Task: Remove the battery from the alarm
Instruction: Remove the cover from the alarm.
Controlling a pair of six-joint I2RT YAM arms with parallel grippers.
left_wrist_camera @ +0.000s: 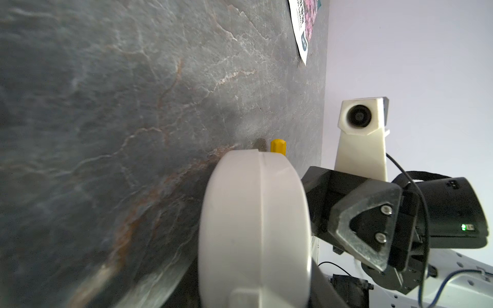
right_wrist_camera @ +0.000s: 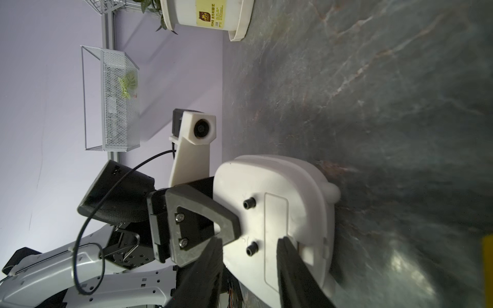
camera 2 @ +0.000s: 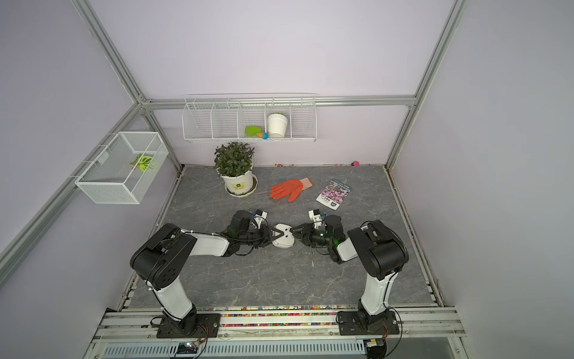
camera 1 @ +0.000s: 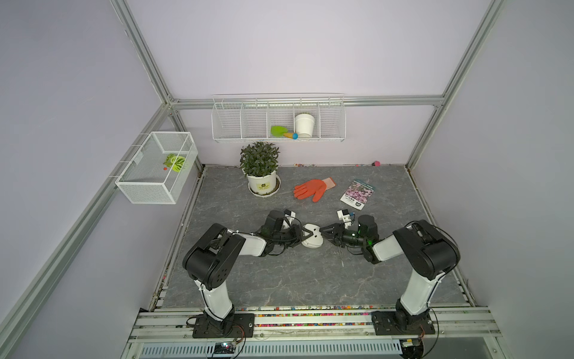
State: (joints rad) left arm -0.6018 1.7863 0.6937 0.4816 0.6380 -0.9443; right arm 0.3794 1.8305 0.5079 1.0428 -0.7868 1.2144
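Two grippers, the left gripper and the right gripper. One alarm, one potted plant, one orange glove, one seed packet, one thin tool; one mesh basket, one five-bay wire rack, one green trowel, one white pot.

Alarm: white rounded-square clock, back with two black knobs facing up and toward right gripper, tilted; one edge clamped in left gripper, right gripper open in front of the back.

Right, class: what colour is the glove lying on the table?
The glove is orange with a paler cuff, seen best in a top view.
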